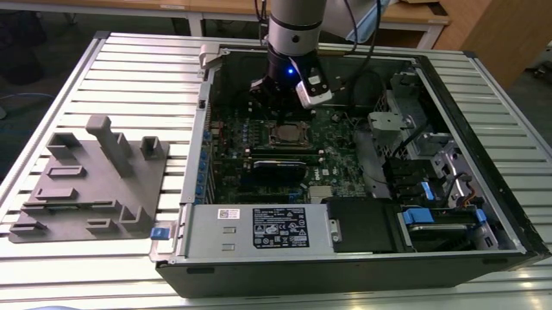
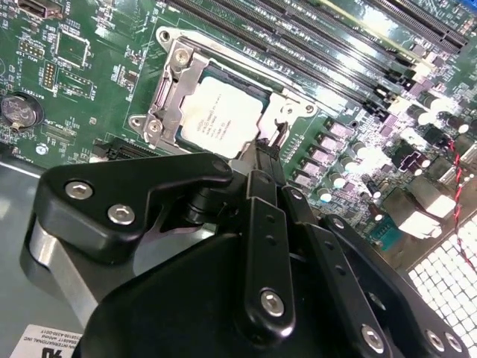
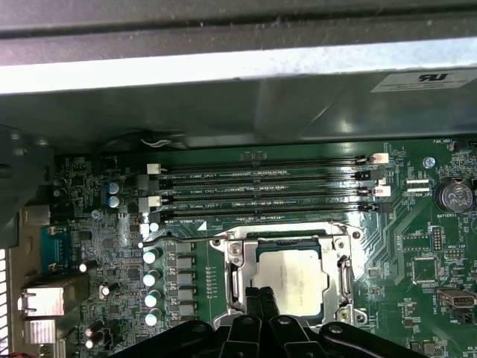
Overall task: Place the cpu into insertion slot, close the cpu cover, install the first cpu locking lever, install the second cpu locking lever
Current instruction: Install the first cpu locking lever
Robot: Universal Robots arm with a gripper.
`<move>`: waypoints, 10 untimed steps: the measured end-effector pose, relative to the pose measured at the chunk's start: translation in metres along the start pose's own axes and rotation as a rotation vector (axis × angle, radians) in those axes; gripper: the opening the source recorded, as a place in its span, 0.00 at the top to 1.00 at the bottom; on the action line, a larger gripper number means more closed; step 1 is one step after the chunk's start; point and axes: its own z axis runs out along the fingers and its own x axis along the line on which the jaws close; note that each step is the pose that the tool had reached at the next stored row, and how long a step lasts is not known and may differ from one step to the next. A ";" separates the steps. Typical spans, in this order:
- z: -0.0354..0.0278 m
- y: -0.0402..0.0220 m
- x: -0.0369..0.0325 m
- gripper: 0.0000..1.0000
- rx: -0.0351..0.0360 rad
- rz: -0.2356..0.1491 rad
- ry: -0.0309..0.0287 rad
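The cpu (image 2: 220, 119) lies flat in the insertion slot (image 1: 289, 134) on the green motherboard, silvery top face up; the first wrist view has the cpu (image 3: 294, 280) as well. The cpu cover (image 2: 173, 86), a silver frame, lies down around the chip, and the same cpu cover (image 3: 287, 245) rims it in the first wrist view. My gripper (image 2: 264, 160) hangs just above one edge of the socket, fingers pressed together with nothing seen between them. Its tips (image 3: 261, 298) sit over the frame's side beside a small metal hook (image 2: 281, 136). In the exterior view the gripper (image 1: 274, 106) is inside the open case.
Long memory slots (image 3: 268, 190) run beside the socket. A black card (image 1: 278, 169) and a labelled power supply box (image 1: 258, 226) sit nearer the case front. Drive bays with blue tabs (image 1: 431, 194) fill the exterior view's right. A grey fixture plate (image 1: 90, 181) lies on the slatted table.
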 end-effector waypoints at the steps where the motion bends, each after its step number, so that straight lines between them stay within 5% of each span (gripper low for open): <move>1: -0.0007 0.0000 0.0000 0.89 0.0000 0.000 0.0000; 10: -0.0125 0.0005 0.0001 0.89 0.0000 0.000 0.0000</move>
